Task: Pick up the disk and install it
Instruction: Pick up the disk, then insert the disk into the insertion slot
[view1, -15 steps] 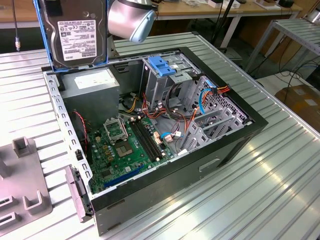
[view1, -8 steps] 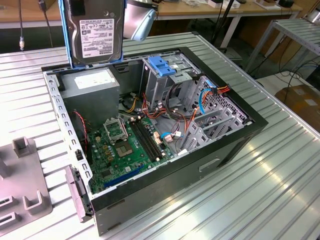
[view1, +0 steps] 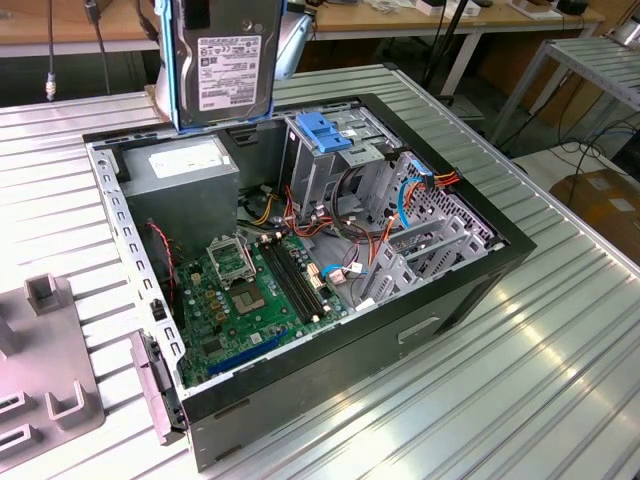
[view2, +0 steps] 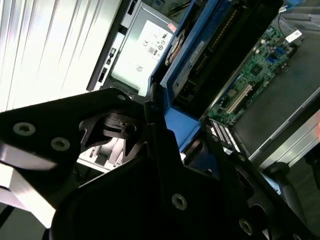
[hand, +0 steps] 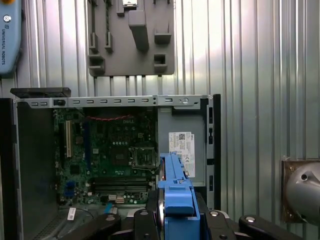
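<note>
The disk (view1: 222, 62) hangs upright in the air, grasped by the claw (hand: 179, 222), over the power supply (view1: 185, 165) corner of the open computer case (view1: 330, 370). The case stands mid-tabletop (view1: 560, 350), with a grey fixture plate (view1: 40, 380) beside it.

The disk (view1: 222, 62), in my gripper (hand: 177, 219), hangs above the power supply (view1: 185, 170) inside the case (view1: 350, 350) on the table (view1: 540, 380). The motherboard (view1: 250, 300) lies on the case floor; the drive cage (view1: 330, 160) stands on the exterior view's right of the power supply.
</note>
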